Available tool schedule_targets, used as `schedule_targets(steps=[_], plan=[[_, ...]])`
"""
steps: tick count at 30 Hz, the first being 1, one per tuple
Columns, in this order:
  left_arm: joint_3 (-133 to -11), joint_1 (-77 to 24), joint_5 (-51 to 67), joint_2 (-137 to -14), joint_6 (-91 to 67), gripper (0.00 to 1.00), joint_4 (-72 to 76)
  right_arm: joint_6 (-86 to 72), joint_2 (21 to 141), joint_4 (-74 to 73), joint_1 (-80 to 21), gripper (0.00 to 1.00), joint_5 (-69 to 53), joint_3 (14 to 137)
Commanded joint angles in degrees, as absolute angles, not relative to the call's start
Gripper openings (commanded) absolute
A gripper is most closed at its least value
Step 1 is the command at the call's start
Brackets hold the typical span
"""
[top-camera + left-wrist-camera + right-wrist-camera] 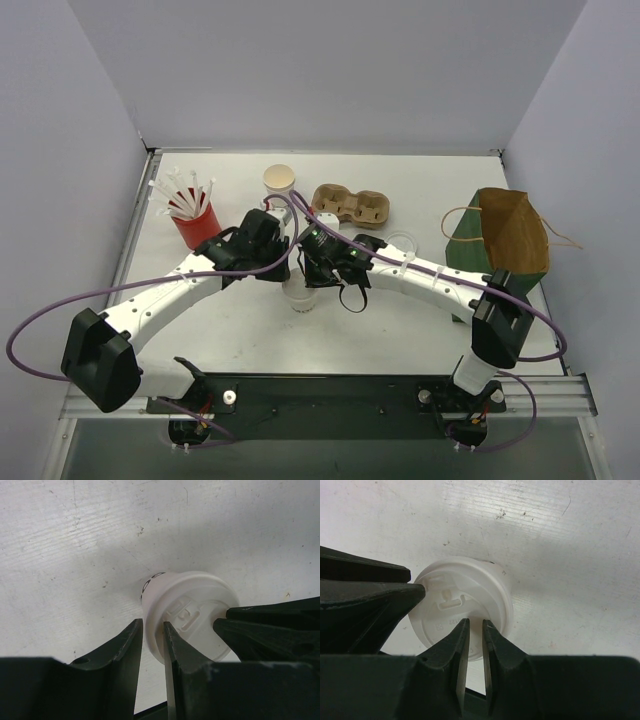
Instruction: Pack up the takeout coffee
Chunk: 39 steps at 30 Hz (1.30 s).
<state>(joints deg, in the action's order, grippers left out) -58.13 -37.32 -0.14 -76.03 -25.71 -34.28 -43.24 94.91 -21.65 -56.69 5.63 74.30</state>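
Hands, two, left hand and right hand, tight on rim of one takeout coffee.

One lidded cup, one open cup, one red cup, one carrier, one bag.

The top camera sits high above and behind the arm bases, looking down over the whole white table. The wrist cameras look down from very close past the left gripper and right gripper. They see the same small white lidded paper cup from opposite sides, and the top view shows it mid-table.
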Motion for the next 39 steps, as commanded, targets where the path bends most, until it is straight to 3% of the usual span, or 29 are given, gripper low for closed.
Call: schedule_targets(steps=[1,19,32,39], plan=[[-59.68,-37.71,-0.7,-76.55,-24.0,0.34,-37.26,-43.42,94.66,-24.17,-57.22,0.13,6.85,73.65],[-62.49,-37.71,-0.62,-76.11,-23.38,0.33,-38.85,-43.06,85.78,-28.92,-59.58,0.15,9.4,78.05],[-61.96,-37.79,-0.35,-76.9,-23.55,0.33,-37.88,-45.7,95.18,-22.76,-59.5,0.14,5.72,71.02],[-62.4,-37.79,-0.18,-76.55,-23.38,0.33,-38.06,-45.35,90.98,-24.51,-59.59,0.15,8.08,72.06]])
